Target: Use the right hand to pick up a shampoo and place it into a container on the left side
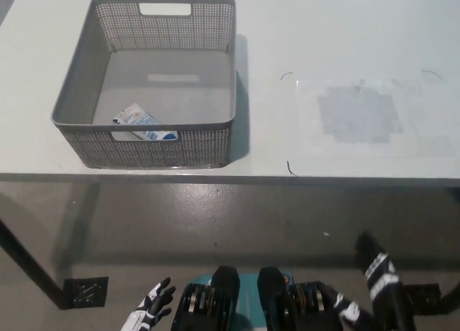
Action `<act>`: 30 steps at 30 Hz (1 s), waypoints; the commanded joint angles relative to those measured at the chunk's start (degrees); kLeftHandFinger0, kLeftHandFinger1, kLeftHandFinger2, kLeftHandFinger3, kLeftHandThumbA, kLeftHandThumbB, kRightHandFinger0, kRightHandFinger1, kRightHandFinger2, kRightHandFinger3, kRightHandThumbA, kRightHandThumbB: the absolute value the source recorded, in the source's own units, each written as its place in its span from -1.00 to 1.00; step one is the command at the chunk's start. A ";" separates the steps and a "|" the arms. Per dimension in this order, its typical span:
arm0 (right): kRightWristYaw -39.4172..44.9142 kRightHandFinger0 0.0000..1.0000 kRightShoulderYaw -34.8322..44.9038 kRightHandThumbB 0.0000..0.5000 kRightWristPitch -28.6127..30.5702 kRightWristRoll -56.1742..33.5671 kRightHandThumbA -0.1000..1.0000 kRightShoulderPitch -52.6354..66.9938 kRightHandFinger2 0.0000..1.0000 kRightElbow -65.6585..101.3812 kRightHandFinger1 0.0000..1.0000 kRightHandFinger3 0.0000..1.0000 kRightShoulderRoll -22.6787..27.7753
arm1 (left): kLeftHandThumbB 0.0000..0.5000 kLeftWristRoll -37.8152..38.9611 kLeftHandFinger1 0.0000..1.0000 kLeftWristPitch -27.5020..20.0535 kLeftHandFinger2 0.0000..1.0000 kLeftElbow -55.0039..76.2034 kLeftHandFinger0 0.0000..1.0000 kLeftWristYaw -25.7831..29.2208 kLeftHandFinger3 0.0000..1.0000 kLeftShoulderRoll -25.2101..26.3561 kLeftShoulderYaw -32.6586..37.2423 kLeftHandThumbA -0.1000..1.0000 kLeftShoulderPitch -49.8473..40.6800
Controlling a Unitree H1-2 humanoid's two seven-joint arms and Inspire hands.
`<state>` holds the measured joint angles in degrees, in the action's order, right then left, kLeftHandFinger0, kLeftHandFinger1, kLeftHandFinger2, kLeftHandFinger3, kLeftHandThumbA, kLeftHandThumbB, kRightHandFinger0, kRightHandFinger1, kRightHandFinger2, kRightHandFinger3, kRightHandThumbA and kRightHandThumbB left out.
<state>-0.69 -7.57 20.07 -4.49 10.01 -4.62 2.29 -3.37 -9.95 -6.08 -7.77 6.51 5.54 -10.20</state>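
A white and blue shampoo tube [142, 123] lies flat inside the grey mesh basket [79, 94] on the left part of the white table, near the basket's front wall. My black right hand [375, 284] hangs low at the bottom right, below the table edge, fingers spread and holding nothing. My white left hand [152, 309] shows at the bottom left, also below the table, with its fingers apart and empty. Both hands are far from the basket.
The white table [345, 44] carries a greyish worn patch [359, 114] on its right part. Its front edge runs across the middle of the picture, with dark floor below and a black table leg at the lower left.
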 commanded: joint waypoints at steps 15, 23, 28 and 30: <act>-0.44 1.00 2.70 0.24 -1.47 2.46 0.96 -1.26 1.00 -2.51 1.00 1.00 -0.98 | -0.15 2.35 1.00 -1.45 1.00 1.49 1.00 0.18 1.00 -1.03 -2.01 1.00 4.56; -0.17 1.00 3.96 0.14 0.35 3.79 1.00 -2.19 1.00 -4.88 1.00 1.00 0.20 | -0.21 2.93 1.00 -0.46 1.00 -1.52 1.00 0.29 1.00 -1.34 -3.00 1.00 5.84; -0.71 1.00 5.02 0.17 0.40 3.98 0.93 -2.28 1.00 -4.50 1.00 1.00 0.35 | -0.02 2.23 1.00 -1.14 1.00 -3.10 1.00 -0.19 1.00 -1.40 -2.32 1.00 7.68; -0.78 1.00 5.22 0.19 0.69 4.45 0.94 -1.94 1.00 -4.18 1.00 1.00 0.40 | 0.02 0.61 1.00 -1.67 1.00 -3.42 1.00 0.38 1.00 -1.42 -1.77 1.00 8.16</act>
<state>-0.85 -3.43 18.89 -1.35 8.62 -10.04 2.48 -2.00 -9.98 -9.72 -7.74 5.22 3.18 -3.62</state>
